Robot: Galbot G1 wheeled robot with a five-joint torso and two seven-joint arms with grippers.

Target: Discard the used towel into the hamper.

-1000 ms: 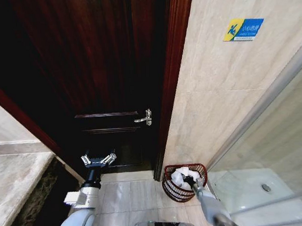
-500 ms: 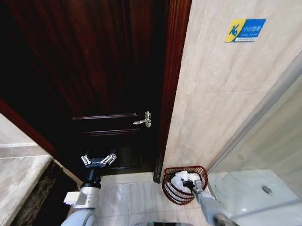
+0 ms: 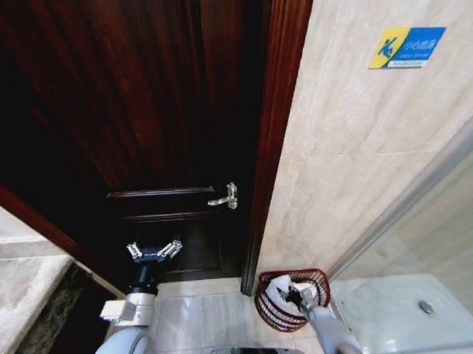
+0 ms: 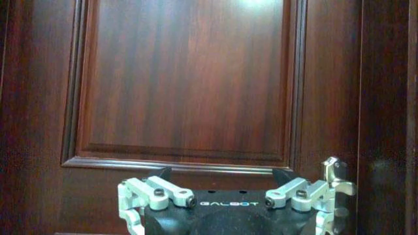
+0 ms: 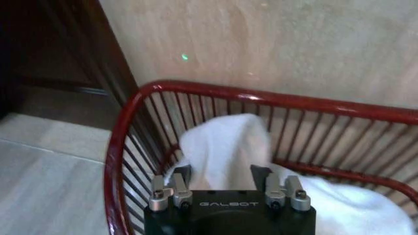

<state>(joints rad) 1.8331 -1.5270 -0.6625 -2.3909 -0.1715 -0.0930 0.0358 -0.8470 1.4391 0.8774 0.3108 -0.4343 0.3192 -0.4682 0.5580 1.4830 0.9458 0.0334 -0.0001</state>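
White towel (image 5: 225,147) lies in red wire hamper (image 5: 130,122) by wall, beside door (image 3: 141,110). Right end effector (image 5: 222,172) now deeper inside rim, fingers opening at towel fold: release under way. Left end effector (image 3: 154,250) spread wide, idle facing door.

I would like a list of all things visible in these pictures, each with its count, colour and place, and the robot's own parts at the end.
hamper: one, dark red wire, on the floor by the tiled wall, right of the door.
towel: one, white, inside the hamper, part of it raised between the right gripper's fingers.
door: one, dark brown wood, ahead.
door handle: one, silver, at the door's right edge.
sign: one, yellow and blue, high on the wall.
counter: one, grey stone, at the left.
left gripper: one, open, held before the door.
right gripper: one, over the hamper, opening to release the towel.
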